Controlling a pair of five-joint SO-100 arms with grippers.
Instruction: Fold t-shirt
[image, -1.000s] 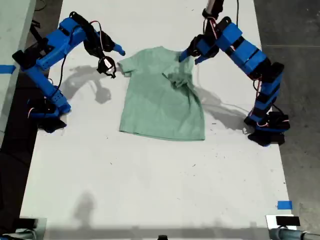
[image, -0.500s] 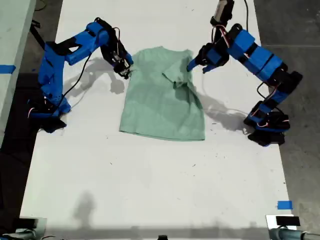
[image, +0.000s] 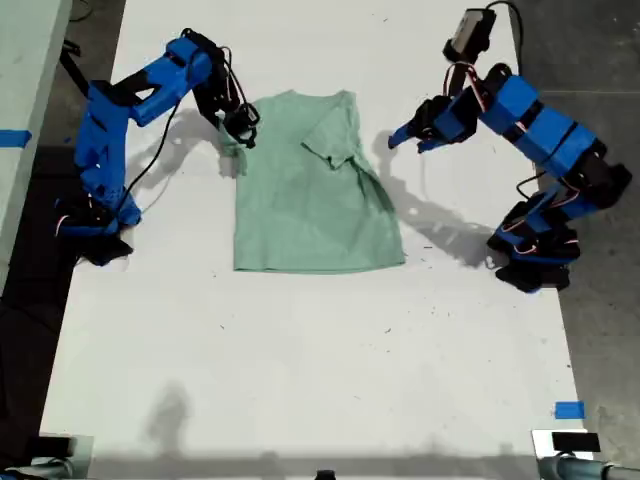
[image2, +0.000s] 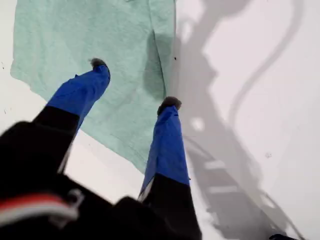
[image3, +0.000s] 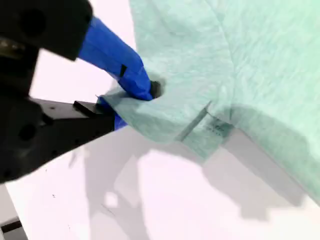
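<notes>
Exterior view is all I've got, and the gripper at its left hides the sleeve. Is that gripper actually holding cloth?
Observer: Yes. The second wrist view shows my second gripper shut on the sleeve of the t-shirt, with cloth pinched between its jaws.
Operator: And the gripper at the exterior view's right, is it carrying anything?
Observer: No. In the first wrist view my first gripper is open, with nothing between its fingertips.
Operator: Is the pinched sleeve off the surface?
Observer: It looks slightly raised. Its hem casts a separate shadow on the table.
</notes>
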